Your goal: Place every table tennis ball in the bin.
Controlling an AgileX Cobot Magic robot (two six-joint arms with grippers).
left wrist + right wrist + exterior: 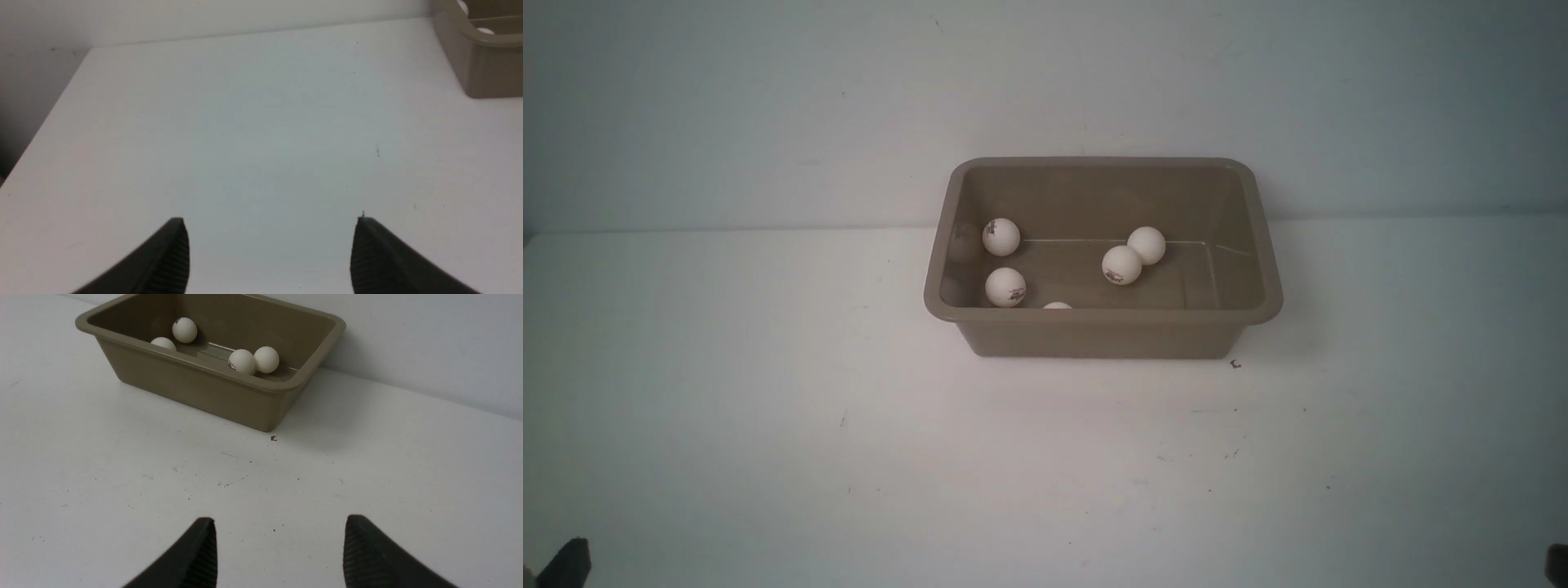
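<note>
The taupe-brown bin (1103,317) stands at the back middle of the white table. Several white table tennis balls lie inside it: two near its left wall (1001,237) (1005,287), a touching pair in the middle (1121,265) (1147,245), and one half hidden behind the front rim (1057,305). My left gripper (269,222) hovers open over bare table, far to the left of the bin (478,69). My right gripper (280,520) is open too, nothing between its fingers, well in front of the bin (196,388) and to its right.
A pale wall rises right behind the bin. A tiny dark scrap (1236,364) lies on the table by the bin's front right corner. The table's left edge (41,134) shows in the left wrist view.
</note>
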